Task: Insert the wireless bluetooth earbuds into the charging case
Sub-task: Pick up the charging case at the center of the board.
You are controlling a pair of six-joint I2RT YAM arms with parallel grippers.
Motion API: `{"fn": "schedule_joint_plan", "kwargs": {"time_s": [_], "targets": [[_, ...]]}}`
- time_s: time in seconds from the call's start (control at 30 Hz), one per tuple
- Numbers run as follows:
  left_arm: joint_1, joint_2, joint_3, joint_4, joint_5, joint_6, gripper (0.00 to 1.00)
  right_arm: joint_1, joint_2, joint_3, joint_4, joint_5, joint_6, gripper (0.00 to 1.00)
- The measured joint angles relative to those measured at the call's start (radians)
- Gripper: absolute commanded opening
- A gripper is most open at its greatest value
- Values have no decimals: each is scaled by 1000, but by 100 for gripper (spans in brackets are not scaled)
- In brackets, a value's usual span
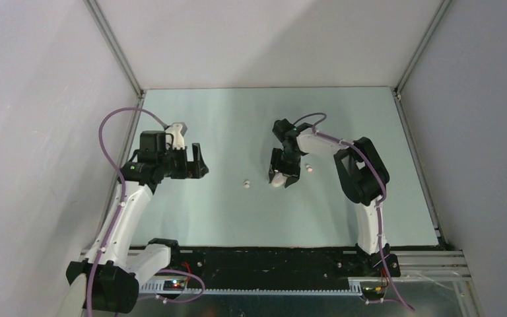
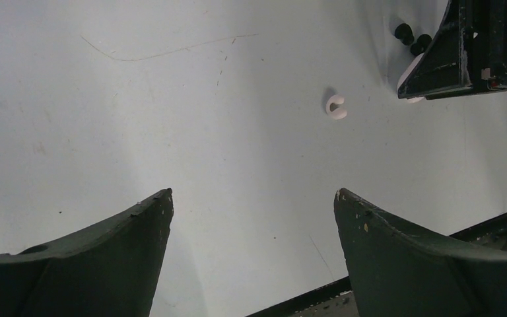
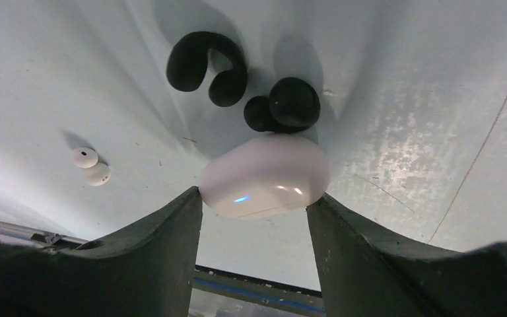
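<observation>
The white oval charging case (image 3: pixel 264 175) lies closed on the table with a small blue light on its front. My right gripper (image 3: pixel 254 196) has both fingertips pressed against its two sides, low over the table at centre (image 1: pixel 282 177). Two black earbuds (image 3: pixel 206 66) (image 3: pixel 284 104) lie just beyond the case, the nearer one touching it. One white earbud (image 3: pixel 91 166) lies to the case's side; in the top view white earbuds (image 1: pixel 245 184) (image 1: pixel 309 168) lie on either side of the right gripper. My left gripper (image 2: pixel 253 195) hovers open and empty at the left (image 1: pixel 198 160), facing a white earbud (image 2: pixel 335 107).
The pale table (image 1: pixel 237 218) is walled at left, right and back. A black rail (image 1: pixel 270 257) runs along its near edge by the arm bases. The right gripper's black body (image 2: pixel 462 53) shows at the top right of the left wrist view.
</observation>
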Motion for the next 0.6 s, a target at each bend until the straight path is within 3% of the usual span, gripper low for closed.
{"fn": "schedule_joint_plan", "kwargs": {"time_s": [0.37,0.6], "targets": [[19,-2,0,0,21,-17,95,-35,30,59,-18,104,-61,67],[24,-3,0,0,33,-24,95,-51,-30,-22,27,174,-242,69]]}}
